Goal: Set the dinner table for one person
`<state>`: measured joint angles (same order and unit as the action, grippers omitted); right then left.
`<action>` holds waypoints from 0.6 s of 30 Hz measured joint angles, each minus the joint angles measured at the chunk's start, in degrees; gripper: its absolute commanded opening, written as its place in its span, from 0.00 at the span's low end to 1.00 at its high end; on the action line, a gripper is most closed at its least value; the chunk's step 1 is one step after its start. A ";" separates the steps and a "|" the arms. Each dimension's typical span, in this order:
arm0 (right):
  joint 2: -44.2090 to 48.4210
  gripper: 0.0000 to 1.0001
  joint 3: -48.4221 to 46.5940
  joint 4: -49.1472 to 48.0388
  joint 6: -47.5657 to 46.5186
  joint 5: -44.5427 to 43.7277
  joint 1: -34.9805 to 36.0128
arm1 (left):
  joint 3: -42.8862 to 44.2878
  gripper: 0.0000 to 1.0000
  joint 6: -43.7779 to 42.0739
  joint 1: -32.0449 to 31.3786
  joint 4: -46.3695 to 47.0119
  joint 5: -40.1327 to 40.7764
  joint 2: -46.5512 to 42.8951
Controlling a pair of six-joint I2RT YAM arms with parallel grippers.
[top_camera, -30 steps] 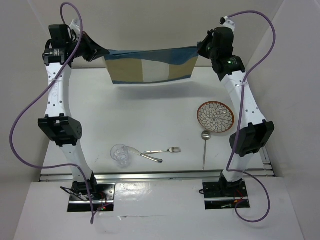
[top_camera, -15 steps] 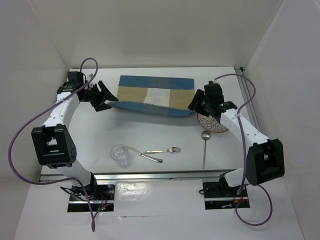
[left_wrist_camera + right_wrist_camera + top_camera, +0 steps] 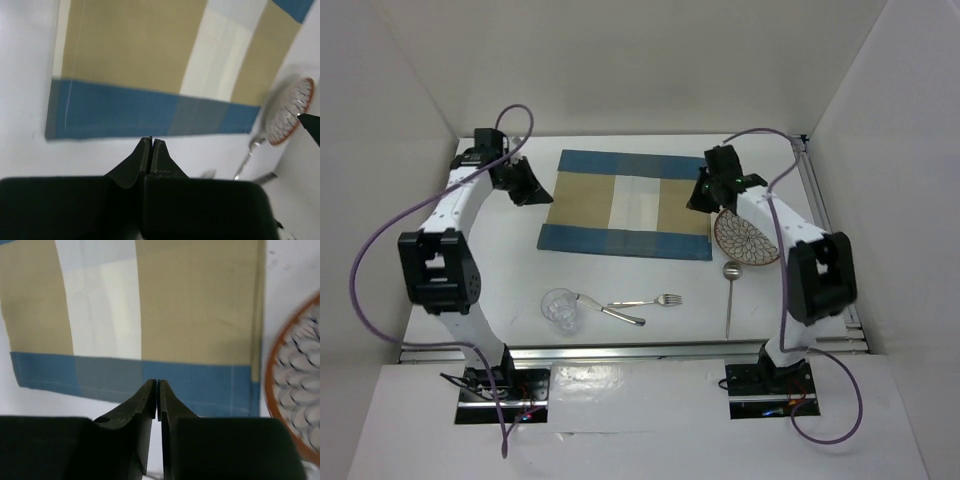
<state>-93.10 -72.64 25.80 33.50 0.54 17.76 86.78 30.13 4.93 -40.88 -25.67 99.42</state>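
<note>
Your left gripper (image 3: 530,186) and right gripper (image 3: 700,196) both sit with jaws pressed together, gripping nothing, one at each end of the placemat (image 3: 628,204). The white dinner table (image 3: 650,275) carries everything: placemat flat on its far half, plate (image 3: 748,238) just beside it, glass (image 3: 561,307) nearer the bases.

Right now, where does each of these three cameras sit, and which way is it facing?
Top external: above and behind the arms, looking down on the table; left arm, right arm and their bases show.
Left wrist: on the left arm, facing across the placemat toward the plate; shut left gripper at bottom.
Right wrist: on the right arm, looking down at the placemat; shut right gripper at bottom.
Shared: all three show placemat and plate.
</note>
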 measured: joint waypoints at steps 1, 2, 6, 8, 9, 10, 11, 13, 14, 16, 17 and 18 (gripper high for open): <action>-3.78 0.19 -2.84 -0.02 -0.31 0.42 0.17 | 2.29 0.00 0.00 -1.11 0.70 1.44 3.30; -7.74 0.22 -5.29 -0.17 -0.57 0.98 0.28 | 4.13 0.00 0.04 -2.25 1.60 2.89 6.60; -18.78 0.24 -9.05 1.22 -1.36 2.84 0.66 | 7.52 0.00 0.11 -5.88 2.36 8.15 16.37; -22.64 0.25 -9.62 1.77 -1.42 3.61 0.66 | 7.58 0.00 0.20 -7.32 2.54 9.75 19.37; -23.98 0.27 -9.64 2.14 -1.42 3.87 0.66 | 7.61 0.00 0.22 -7.91 2.58 10.47 20.59; -24.52 0.27 -10.05 2.29 -1.27 4.52 0.50 | 7.39 0.00 0.28 -8.35 2.75 10.82 21.35; -24.52 0.27 -10.54 2.10 -1.25 4.44 0.48 | 6.71 0.00 0.39 -8.68 3.15 11.23 21.81; -24.52 0.27 -10.36 1.79 -1.40 4.66 0.57 | 3.80 0.00 0.81 -9.07 4.81 11.80 21.75; -24.52 0.27 -9.60 1.51 -1.42 4.68 0.63 | 1.86 0.00 1.51 -9.16 5.92 12.15 21.46; -23.39 0.27 -7.39 -0.11 -1.16 4.83 0.61 | -1.42 0.00 2.43 -9.16 8.13 11.37 19.71; -22.64 0.27 -5.99 -1.01 -1.01 4.92 0.59 | -3.41 0.00 2.93 -9.14 9.42 11.43 18.56; -21.66 0.27 -4.48 -1.42 -0.90 5.05 0.63 | -5.40 0.00 3.17 -9.20 10.21 11.43 17.40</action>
<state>-114.76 -77.12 24.38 32.60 5.58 18.39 81.38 33.30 -4.27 -30.68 -14.24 116.81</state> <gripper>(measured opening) 0.264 0.042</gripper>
